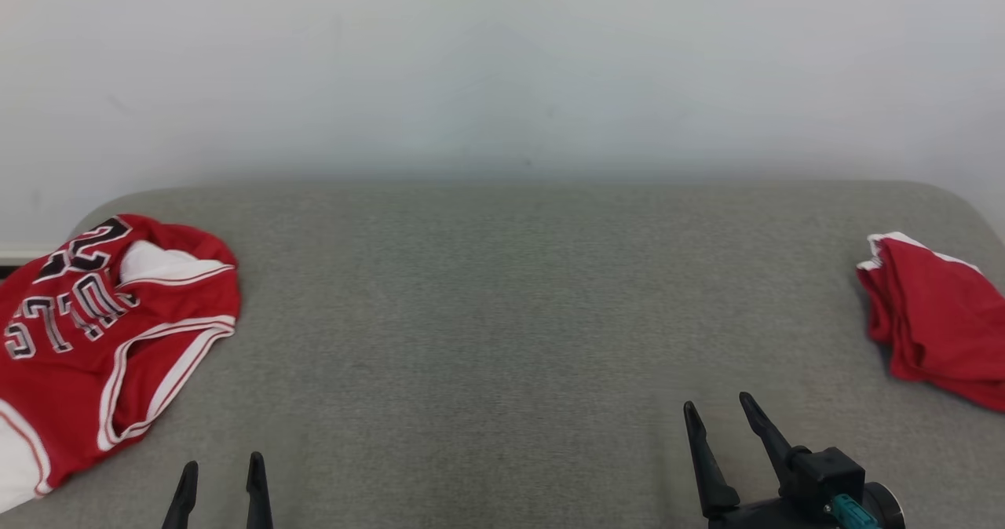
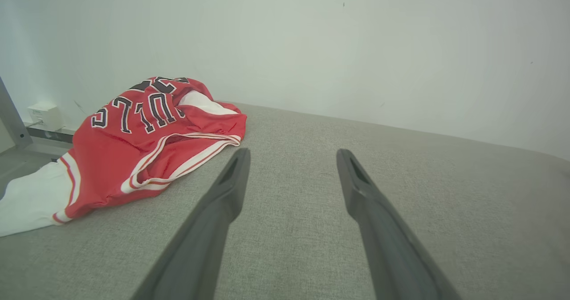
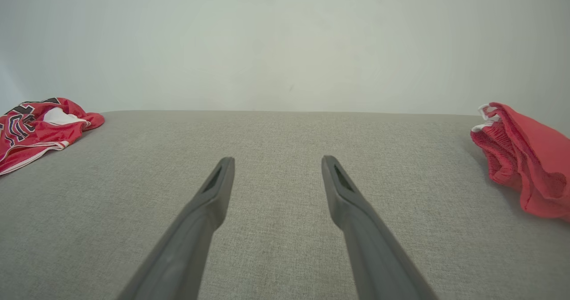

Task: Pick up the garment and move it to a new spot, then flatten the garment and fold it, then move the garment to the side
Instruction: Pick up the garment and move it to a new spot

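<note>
A crumpled red jersey [image 1: 102, 333] with black-and-white lettering and white trim lies at the left end of the grey surface [image 1: 502, 317]; it also appears in the left wrist view [image 2: 142, 135] and the right wrist view [image 3: 35, 128]. A folded red garment [image 1: 938, 321] with a white edge rests at the far right [image 3: 525, 157]. My left gripper [image 1: 221, 470] is open near the front edge, right of the jersey and apart from it [image 2: 291, 155]. My right gripper [image 1: 718, 407] is open at the lower right, left of the folded garment, holding nothing [image 3: 276, 162].
A pale wall [image 1: 502, 66] runs behind the grey cushioned surface. In the left wrist view a white wall box [image 2: 44, 116] and a metal post [image 2: 11, 117] stand beyond the surface's left end. The jersey hangs slightly over that left edge.
</note>
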Motion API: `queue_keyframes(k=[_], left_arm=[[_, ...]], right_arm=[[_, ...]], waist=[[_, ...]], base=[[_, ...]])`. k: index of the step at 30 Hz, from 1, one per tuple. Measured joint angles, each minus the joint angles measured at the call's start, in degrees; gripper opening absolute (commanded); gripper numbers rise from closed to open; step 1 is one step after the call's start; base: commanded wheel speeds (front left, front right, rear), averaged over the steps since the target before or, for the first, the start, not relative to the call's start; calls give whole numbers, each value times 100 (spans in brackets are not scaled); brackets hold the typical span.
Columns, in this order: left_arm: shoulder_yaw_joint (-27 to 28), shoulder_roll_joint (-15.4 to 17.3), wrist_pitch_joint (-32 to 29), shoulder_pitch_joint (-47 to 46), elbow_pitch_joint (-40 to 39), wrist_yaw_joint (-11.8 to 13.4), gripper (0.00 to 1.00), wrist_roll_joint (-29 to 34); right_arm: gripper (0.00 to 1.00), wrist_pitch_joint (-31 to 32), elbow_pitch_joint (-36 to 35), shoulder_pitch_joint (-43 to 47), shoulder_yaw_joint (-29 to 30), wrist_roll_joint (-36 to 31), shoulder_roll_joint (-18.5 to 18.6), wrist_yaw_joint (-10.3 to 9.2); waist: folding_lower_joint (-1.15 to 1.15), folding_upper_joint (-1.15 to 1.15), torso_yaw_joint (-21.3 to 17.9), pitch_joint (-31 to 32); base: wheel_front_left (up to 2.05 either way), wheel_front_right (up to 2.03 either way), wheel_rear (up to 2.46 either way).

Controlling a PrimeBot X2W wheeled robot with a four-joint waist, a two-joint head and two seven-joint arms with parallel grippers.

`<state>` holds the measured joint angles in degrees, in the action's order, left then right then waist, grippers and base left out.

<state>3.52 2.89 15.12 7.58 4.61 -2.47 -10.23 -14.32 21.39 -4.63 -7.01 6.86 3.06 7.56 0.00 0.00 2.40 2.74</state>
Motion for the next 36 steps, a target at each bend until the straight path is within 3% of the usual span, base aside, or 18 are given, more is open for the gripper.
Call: queue_keyframes(k=[23, 36], left_arm=[[570, 0, 0, 327, 26, -32, 100, 165], [646, 1, 0, 403, -24, -4, 100, 166]], right_arm=[[100, -35, 166, 61, -576, 365, -11, 0], [100, -58, 238, 63, -658, 439, -13, 0]], waist=[[0, 0, 1863, 210], [0, 0, 2258, 300]], base=[[0, 0, 0], [0, 0, 0]])
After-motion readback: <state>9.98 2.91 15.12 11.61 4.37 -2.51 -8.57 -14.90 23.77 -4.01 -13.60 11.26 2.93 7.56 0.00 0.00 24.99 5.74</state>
